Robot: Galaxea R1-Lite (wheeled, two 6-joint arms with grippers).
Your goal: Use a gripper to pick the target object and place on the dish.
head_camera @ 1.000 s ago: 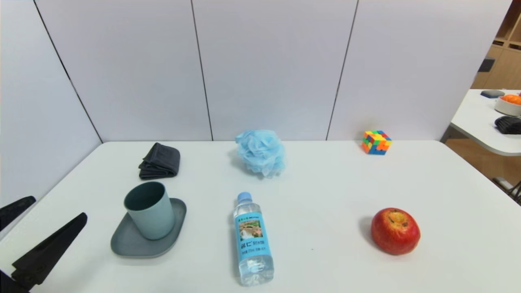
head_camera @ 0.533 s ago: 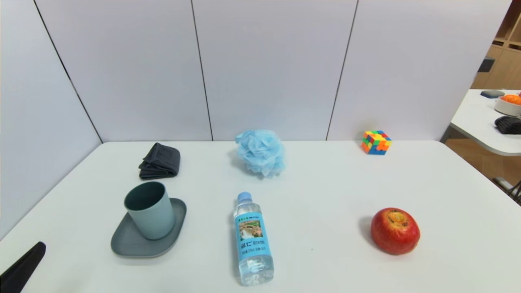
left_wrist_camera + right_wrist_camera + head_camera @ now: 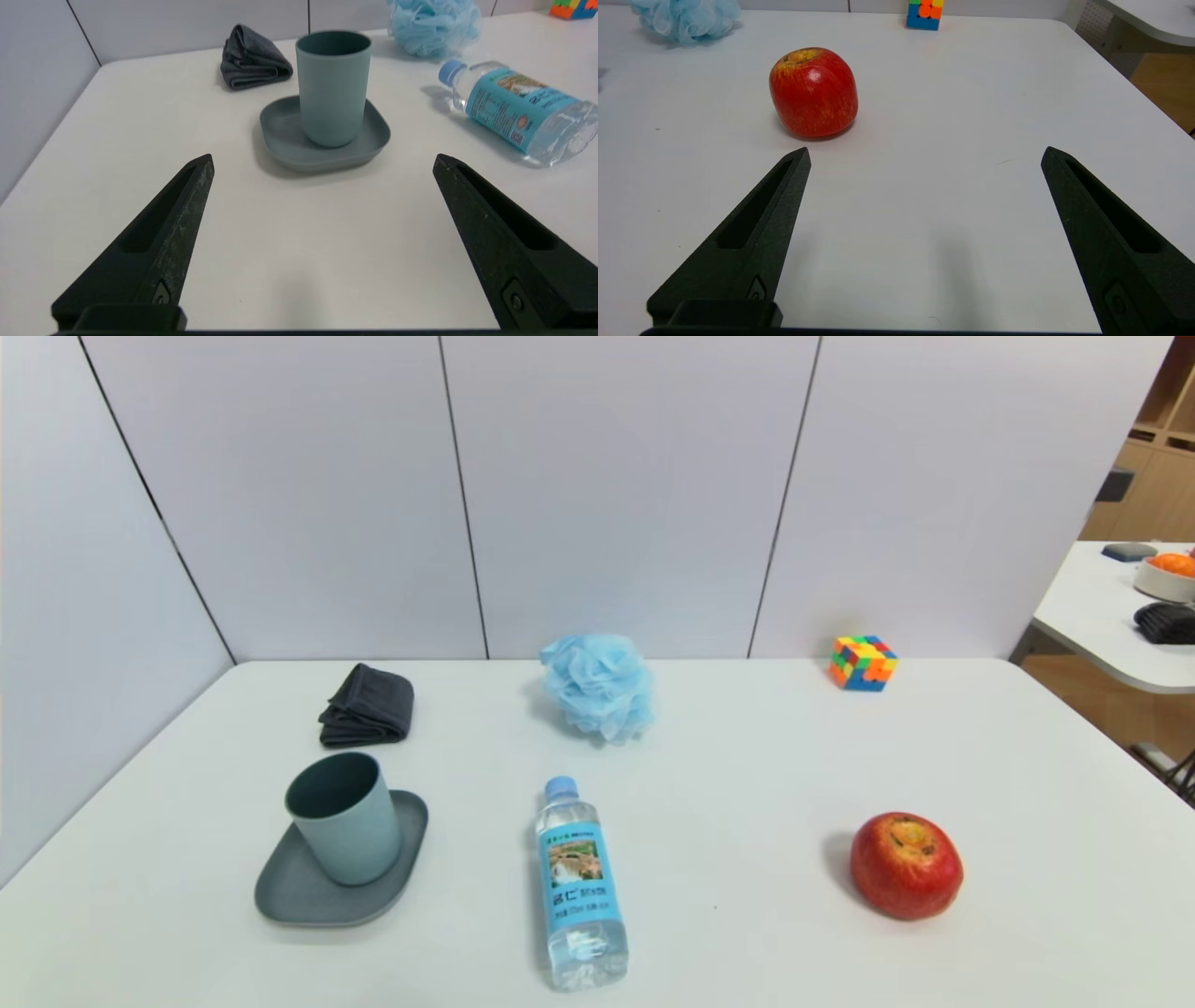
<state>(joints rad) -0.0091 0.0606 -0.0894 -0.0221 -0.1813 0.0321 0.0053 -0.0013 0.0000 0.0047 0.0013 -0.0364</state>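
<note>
Cup (image 3: 333,88) stands upright on the dish (image 3: 280,135), ahead of the left end effector (image 3: 322,161), which is spread wide, empty, apart from it. Right end effector (image 3: 924,154) released, near the apple (image 3: 813,92).

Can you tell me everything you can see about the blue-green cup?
The cup is plain, matte blue-green, plastic-looking, with no handle and a darker teal inside. It narrows slightly toward its base, stands upright with its mouth open upward, and looks empty. It sits on the grey-blue dish, toward the dish's far side. Nothing else touches it.
</note>
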